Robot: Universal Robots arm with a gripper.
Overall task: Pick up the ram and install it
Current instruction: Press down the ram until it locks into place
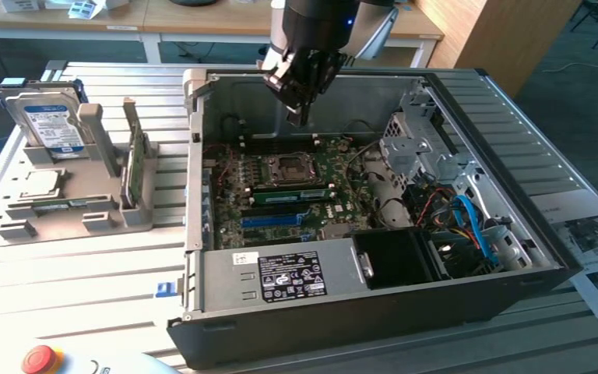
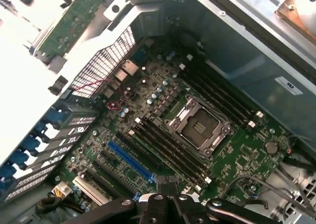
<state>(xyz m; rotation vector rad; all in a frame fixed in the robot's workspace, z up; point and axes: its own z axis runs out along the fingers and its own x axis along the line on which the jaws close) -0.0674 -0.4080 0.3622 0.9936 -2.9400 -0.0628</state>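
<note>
The tool (image 1: 299, 113) hangs over the rear half of the open computer case (image 1: 382, 312), its fingers drawn together and empty, the tip pointing down at the motherboard (image 1: 289, 195) near the CPU socket (image 1: 283, 168). The ram (image 1: 134, 160) is not inside the case: in the exterior view it stands on edge in a grey holder (image 1: 71, 210) on the slatted worktop (image 1: 71, 273), outside the case wall on that view's left, well apart from the tool. Its long axis runs roughly from left to right in that view, toward that case wall. So the stick lies sideways from the tool, across the case wall, and lower than the fingertips. The wrist view shows the tool's dark fingers (image 2: 168, 204) closed above the board, with the socket (image 2: 200, 128) below and dark memory slots (image 2: 168, 145) running alongside it. Counting: one arm with one tool; one upright green stick clearly standing in the holder, and one stick that appears already seated on the board beside the socket (image 1: 290, 194); one silver hard drive (image 1: 47, 117) upright at the holder's far end; one blue slot (image 2: 129, 160); one red button (image 1: 41, 359) at the worktop's near edge.
</note>
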